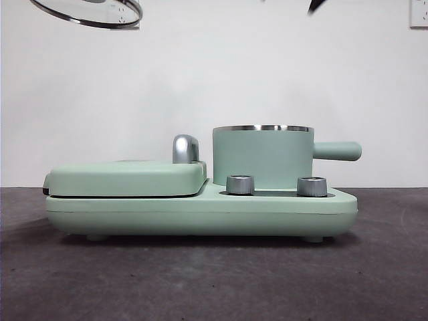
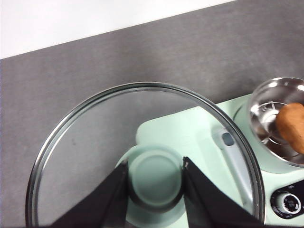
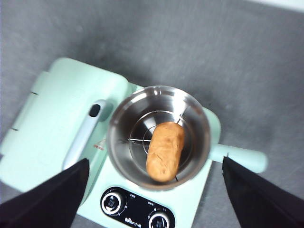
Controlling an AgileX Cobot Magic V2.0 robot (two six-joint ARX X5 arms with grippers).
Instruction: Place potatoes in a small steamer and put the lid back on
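One potato (image 3: 165, 151) in steamer (image 3: 158, 136); left pincer (image 2: 155, 176) grips lid (image 2: 142, 156).

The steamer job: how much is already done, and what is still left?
Done: the potato lies inside the open steamer. In hand: the left gripper holds the lid by its knob, raised above the griddle side. The right gripper is open above the pot. Left: put the lid on.
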